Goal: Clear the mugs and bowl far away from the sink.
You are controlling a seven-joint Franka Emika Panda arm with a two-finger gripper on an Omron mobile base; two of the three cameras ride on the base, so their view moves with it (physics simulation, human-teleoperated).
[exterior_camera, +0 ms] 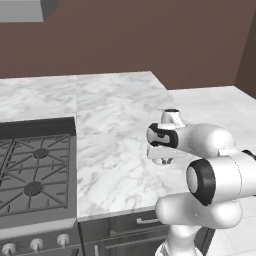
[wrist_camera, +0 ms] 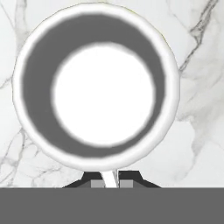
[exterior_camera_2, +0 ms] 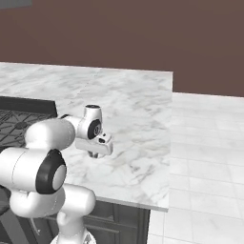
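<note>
A pale grey-white mug point(wrist_camera: 103, 87) is seen from straight above in the hand view, with a white rim, a grey inner wall and a white bottom. My gripper point(wrist_camera: 109, 180) is shut on its handle, one finger on each side of the handle. In the left base view the gripper point(exterior_camera: 162, 159) points down over the marble counter point(exterior_camera: 115, 105) with the mug point(exterior_camera: 159, 161) as a small pale shape under the hand. In the right base view the hand point(exterior_camera_2: 95, 151) hovers near the counter's front. The bowl and the sink are out of view.
A black gas stove point(exterior_camera: 35, 170) with knobs sits at the counter's left. The counter ends at its right edge point(exterior_camera_2: 169, 143), with pale tiled floor point(exterior_camera_2: 209, 157) beyond. A brown wall runs behind, and a grey hood point(exterior_camera: 25, 10) hangs at the upper left.
</note>
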